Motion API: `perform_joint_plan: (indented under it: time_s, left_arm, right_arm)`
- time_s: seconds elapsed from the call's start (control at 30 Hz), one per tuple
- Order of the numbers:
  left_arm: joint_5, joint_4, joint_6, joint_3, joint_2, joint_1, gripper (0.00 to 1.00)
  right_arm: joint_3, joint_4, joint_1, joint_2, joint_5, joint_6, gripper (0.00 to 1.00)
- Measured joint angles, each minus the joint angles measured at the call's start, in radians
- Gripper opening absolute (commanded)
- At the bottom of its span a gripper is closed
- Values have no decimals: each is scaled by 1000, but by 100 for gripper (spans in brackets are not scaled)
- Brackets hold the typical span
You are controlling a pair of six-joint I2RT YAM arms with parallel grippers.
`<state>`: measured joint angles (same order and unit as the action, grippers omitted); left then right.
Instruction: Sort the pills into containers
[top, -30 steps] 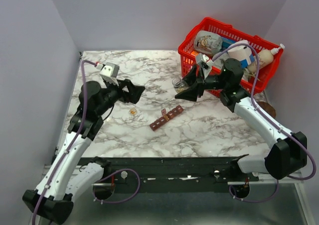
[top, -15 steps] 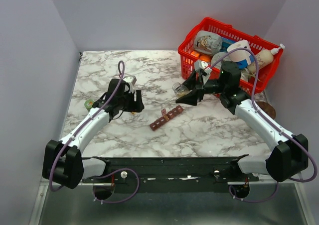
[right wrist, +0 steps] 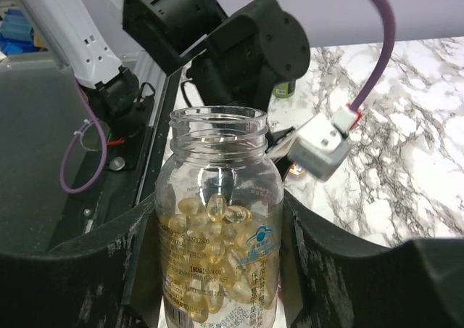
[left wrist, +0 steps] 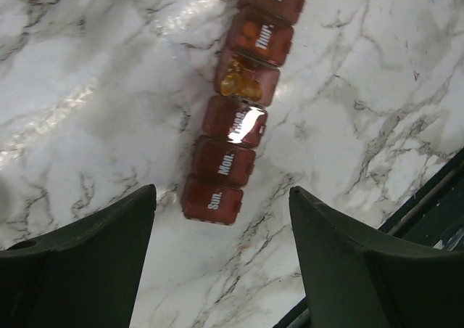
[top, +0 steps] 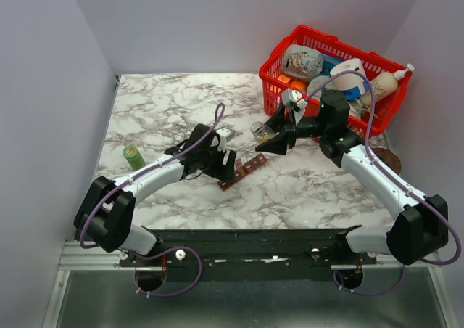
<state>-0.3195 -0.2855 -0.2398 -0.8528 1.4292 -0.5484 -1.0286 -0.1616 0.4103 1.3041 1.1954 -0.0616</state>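
Pills [left wrist: 239, 85] — sorting looks barely begun
Some fill one slot of the weekly organiser [left wrist: 225, 165] on the desk [left wrist: 87, 74]; left hand [left wrist: 221, 219] wide above it — right hand [right wrist: 214, 270] holds the part-full bottle [right wrist: 217, 197].

Red-brown containers [left wrist: 235, 121], amber pills [left wrist: 239, 85], white-grey marbled table [left wrist: 87, 88], red basket [top: 271, 87], green cap [top: 133, 156].

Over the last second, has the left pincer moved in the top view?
Yes. The left pincer swung right and toward the near edge, ending over the near end of the unmoved pill strip.
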Motion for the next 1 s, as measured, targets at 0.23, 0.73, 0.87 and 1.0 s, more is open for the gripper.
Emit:
perform_joint_plan:
  time_s: [0.23,0.73,0.87,1.0]
  left_arm:
    - [120,-18,54,0,22,-133,83]
    - [321,-64,98,-16,127,-238,79]
    - [349,-75,102,-36,146,-248,77]
    - [372,-85,101,-44,154,-257,72]
  right_arm:
    - [0,0,-7,2,0,0,9]
    - [5,-1,-20,2,2,3,9]
    - [5,-1,-27,2,5,8,9]
    - [5,-2,-32,2,7,9,9]
